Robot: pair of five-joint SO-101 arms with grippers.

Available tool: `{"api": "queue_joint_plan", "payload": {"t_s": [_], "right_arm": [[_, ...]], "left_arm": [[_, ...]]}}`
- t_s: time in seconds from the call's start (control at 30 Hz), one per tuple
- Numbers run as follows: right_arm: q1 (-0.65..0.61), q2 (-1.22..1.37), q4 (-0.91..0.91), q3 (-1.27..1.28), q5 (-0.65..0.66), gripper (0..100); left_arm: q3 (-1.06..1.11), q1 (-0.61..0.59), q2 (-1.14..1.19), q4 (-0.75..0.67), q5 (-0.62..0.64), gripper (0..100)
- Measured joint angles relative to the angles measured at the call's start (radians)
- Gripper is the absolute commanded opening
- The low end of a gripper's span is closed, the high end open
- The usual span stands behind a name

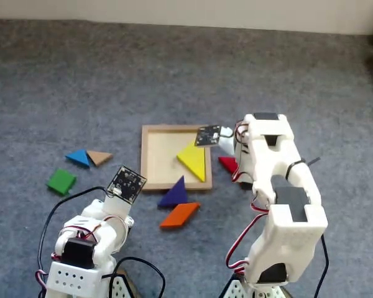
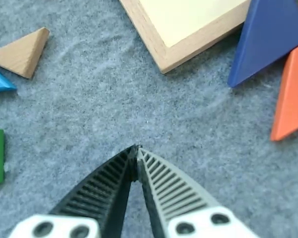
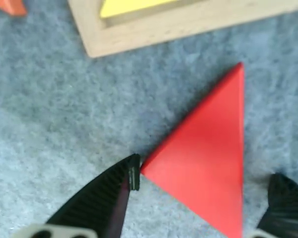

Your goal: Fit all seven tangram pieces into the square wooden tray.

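My left gripper hangs low over the grey carpet with its jaws pressed together and nothing between them, just short of the near corner of the square wooden tray. My right gripper is down at the tray's other side, jaws spread wide and straddling the red triangle, which lies flat on the carpet just outside the tray's rim. One fingertip sits right at a corner of the red piece and the other stands off beyond its far edge; I am not gripping it. Inside the tray lies one piece, the yellow triangle, against the wall on my right arm's side. The dark blue triangle rests outside with its tip at the tray's near rim, and the orange parallelogram lies just beside it, nearer my bases. Well off to my left sit the light blue triangle and the plain wooden triangle, touching tip to tip, with the green square near them.
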Motion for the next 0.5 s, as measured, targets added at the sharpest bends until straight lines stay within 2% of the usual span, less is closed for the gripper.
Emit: {"api": "queue_joint_plan", "payload": {"t_s": [0.2,0.4,0.5], "right_arm": [[0.000,0.003,0.000,-0.002,0.000,38.7],[0.000,0.003,0.000,-0.011,0.000,26.5],[0.002,0.003,0.032,-0.021,-0.003,25.8]], "left_arm": [[0.000,0.000,0.000,0.000,0.000,1],[0.000,0.000,0.000,0.000,0.000,1],[0.000,0.000,0.000,0.000,0.000,1]]}}
